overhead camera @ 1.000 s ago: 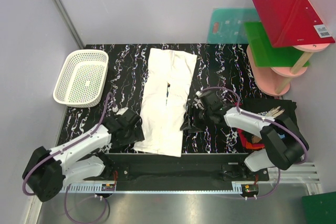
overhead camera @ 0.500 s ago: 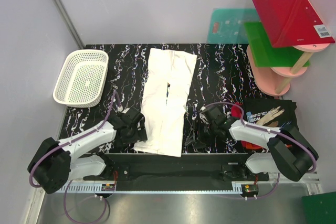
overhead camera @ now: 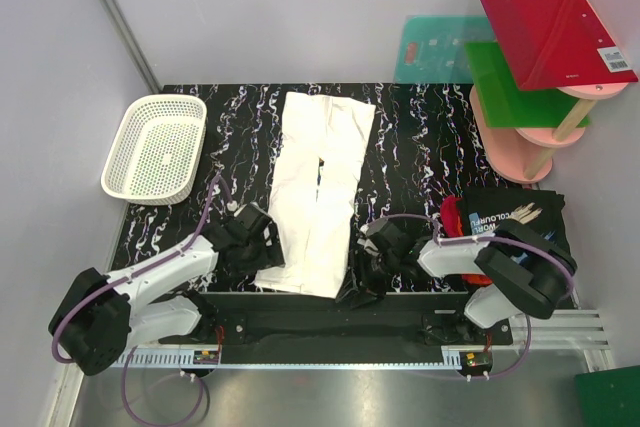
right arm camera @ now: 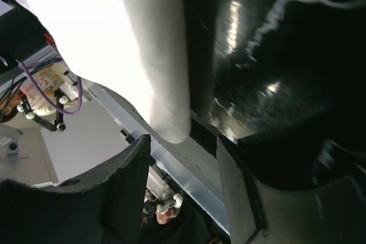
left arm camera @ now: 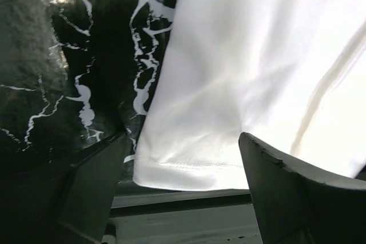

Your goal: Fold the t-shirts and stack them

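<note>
Left gripper (left arm camera: pixel 183 139), fingers apart, straddles the near left corner of the folded white t-shirt (overhead camera: pixel 322 172); right gripper (right arm camera: pixel 183 141), fingers also apart, sits at its near right corner

White-shelled arms (overhead camera: pixel 165 269) with black joints, purple cables (right arm camera: pixel 80 88), dark grey end effectors (left arm camera: pixel 184 167)

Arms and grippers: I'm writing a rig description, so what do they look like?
The left arm and right arm have white links, black rounded joints and a thin purple cable looping alongside each. The left gripper and right gripper are black, with broad, dark, wedge-shaped fingers.
</note>
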Robot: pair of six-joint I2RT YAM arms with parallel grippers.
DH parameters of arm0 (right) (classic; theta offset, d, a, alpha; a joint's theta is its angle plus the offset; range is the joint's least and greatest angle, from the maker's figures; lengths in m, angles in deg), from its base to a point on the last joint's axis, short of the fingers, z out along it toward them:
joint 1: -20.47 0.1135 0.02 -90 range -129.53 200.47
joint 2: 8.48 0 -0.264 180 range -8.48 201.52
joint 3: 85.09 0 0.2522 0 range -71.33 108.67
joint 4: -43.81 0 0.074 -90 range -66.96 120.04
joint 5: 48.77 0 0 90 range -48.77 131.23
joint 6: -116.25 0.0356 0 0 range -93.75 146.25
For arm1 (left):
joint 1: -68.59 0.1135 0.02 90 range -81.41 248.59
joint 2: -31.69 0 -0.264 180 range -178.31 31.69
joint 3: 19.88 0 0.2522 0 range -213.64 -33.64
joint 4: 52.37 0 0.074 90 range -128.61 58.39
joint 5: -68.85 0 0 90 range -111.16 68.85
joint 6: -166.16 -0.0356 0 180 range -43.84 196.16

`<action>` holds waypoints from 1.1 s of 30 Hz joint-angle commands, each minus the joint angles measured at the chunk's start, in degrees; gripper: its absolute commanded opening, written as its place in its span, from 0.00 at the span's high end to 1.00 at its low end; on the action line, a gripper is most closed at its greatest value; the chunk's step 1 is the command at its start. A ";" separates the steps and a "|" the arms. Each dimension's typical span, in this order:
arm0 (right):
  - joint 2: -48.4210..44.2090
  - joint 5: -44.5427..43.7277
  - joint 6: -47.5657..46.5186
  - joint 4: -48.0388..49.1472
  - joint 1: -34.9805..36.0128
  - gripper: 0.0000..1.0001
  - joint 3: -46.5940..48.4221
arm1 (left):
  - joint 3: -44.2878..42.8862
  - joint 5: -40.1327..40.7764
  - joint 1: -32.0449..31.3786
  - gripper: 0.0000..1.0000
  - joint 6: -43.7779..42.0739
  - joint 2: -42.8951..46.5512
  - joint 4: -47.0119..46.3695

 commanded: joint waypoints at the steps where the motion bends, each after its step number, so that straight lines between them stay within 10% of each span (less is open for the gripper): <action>1: 6.18 -3.13 1.73 9.78 1.76 0.43 0.37 | 3.59 -2.98 0.00 0.19 0.15 -2.28 -3.62; 8: 8.30 -5.40 1.12 9.26 2.20 0.49 2.40 | 3.94 -2.98 0.09 0.66 -0.03 -3.15 -4.06; 13: 6.90 -9.09 -0.03 6.46 2.64 0.93 3.89 | 3.77 -4.30 0.09 0.93 -0.20 -3.25 -3.97; 33: -13.58 -23.41 -9.43 -6.03 4.14 1.00 7.84 | -6.51 -3.42 0.09 1.00 -1.87 5.02 3.32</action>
